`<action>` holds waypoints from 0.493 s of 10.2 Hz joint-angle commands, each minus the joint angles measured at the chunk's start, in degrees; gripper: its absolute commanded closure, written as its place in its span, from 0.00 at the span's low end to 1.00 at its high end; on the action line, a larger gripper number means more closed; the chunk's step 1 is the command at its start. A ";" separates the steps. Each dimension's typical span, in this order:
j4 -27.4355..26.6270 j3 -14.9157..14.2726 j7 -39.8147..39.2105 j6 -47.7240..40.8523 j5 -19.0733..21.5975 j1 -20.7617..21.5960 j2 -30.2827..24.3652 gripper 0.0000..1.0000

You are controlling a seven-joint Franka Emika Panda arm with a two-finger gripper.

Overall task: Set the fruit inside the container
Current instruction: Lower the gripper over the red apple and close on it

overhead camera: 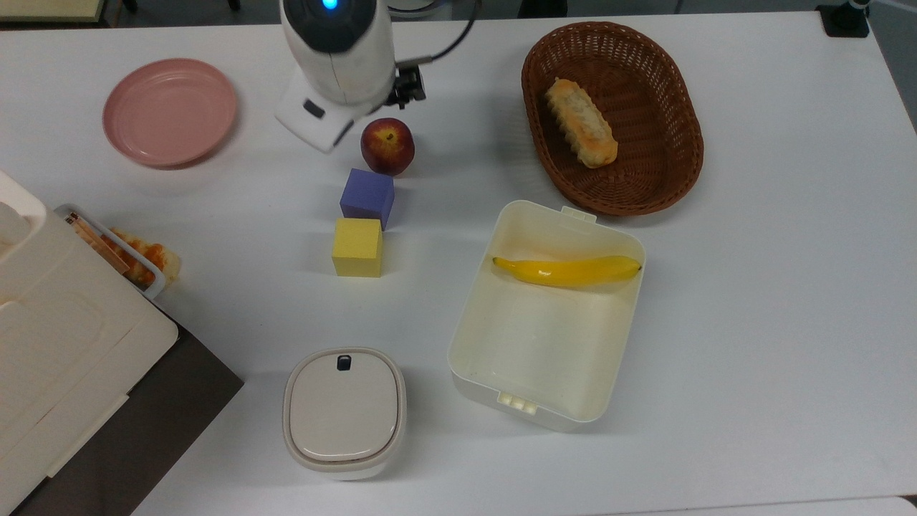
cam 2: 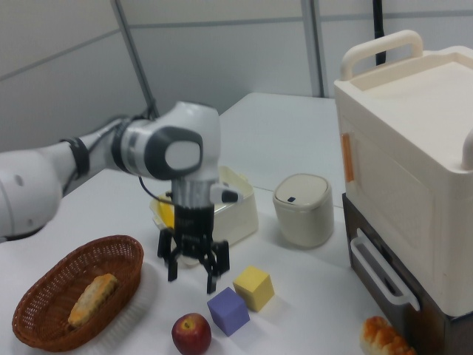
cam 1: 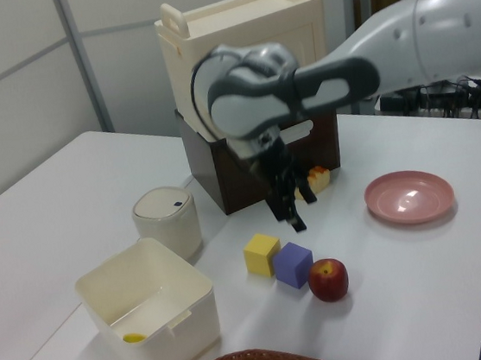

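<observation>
In the top view, going left to right, a pink plate [overhead camera: 169, 111] sits on the white worktop [overhead camera: 774, 301]. Next come the robot arm [overhead camera: 335, 50], the apple [overhead camera: 387, 146], the box [overhead camera: 534, 398] and a brown basket [overhead camera: 677, 172].

The apple sits on the worktop. A purple block [overhead camera: 367, 197] is just beside it at 6 o'clock. A yellow block [overhead camera: 357, 247] sits past that. The box is well apart from the apple, at about 4 o'clock. It is open on top and a banana [overhead camera: 566, 271] lies inside it.

In the right view the gripper [cam 2: 192, 277] hangs above the apple [cam 2: 191, 333] and does not touch it. Its jaws are apart and point down.

The apple looks round, smooth and firm. It is likely light, but it could roll or slip out of a loose hold. The best place to take it seems to be across its fat middle, one jaw on each side. The sides at 3 and 9 o'clock are free. The purple block crowds the 6 o'clock side.
</observation>
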 commanded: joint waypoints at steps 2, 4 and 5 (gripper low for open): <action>-5.27 0.03 1.25 -1.19 0.76 1.90 4.57 0.00; -5.36 0.03 3.70 -0.75 0.76 3.22 7.74 0.00; -5.28 0.03 4.23 -0.57 0.67 3.75 8.62 0.00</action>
